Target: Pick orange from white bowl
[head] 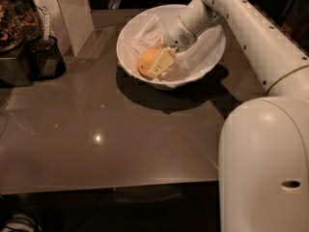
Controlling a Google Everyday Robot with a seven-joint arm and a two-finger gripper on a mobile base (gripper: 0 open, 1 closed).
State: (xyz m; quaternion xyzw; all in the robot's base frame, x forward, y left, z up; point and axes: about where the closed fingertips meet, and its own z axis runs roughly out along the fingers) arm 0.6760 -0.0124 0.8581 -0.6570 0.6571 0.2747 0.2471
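The orange lies inside the white bowl, on its left side, resting on the white cloth lining. The bowl stands at the back of the dark table. My gripper reaches down into the bowl from the upper right and sits right against the orange's right side, covering part of it. The orange rests low in the bowl.
The dark glossy table runs to a front edge near the bottom. A dark container and a cluttered dark object stand at the left. A pale upright panel stands behind them. My white arm and base fill the right side.
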